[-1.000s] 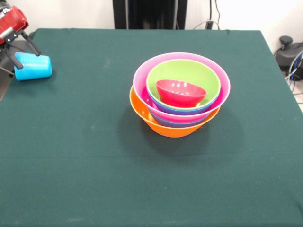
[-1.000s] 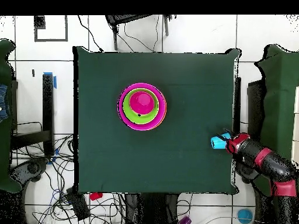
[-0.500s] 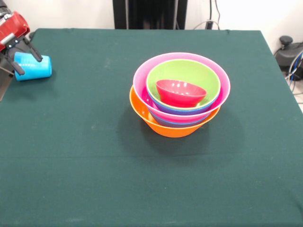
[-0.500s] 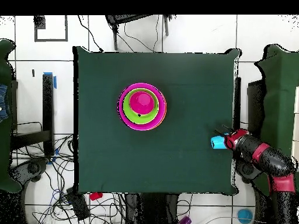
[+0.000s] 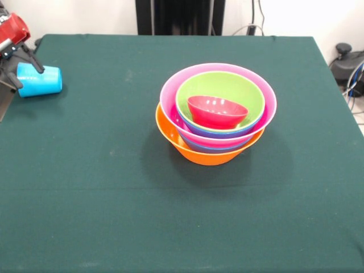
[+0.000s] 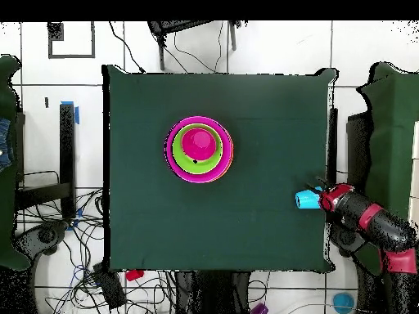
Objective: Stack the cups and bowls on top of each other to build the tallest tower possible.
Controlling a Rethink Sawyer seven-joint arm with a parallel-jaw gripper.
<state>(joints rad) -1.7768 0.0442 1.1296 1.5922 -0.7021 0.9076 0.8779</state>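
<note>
The bowls sit nested rim-up mid-table as a tower [image 6: 199, 147]: orange [image 5: 199, 152] at the bottom, then pink [image 5: 169, 91], purple-blue [image 5: 227, 135], lime green [image 5: 227, 85] and small red [image 5: 217, 111] on top. The light-blue cup [image 5: 41, 80] lies on its side near the table's left edge; in the overhead view it [image 6: 307, 199] lies at the right edge. My gripper [image 5: 23, 69] is at the cup's outer end, open, both fingers above it, not clamped. It also shows in the overhead view [image 6: 320, 196].
The green table [image 5: 114, 199] ends just left of the cup. The black pedestal [image 5: 180, 17] stands behind the far edge. Cables and a dark device [image 5: 348, 62] sit off the table's right side.
The gripper stayed at the cup's end, shifting only slightly. The cup and the bowls have not moved.
</note>
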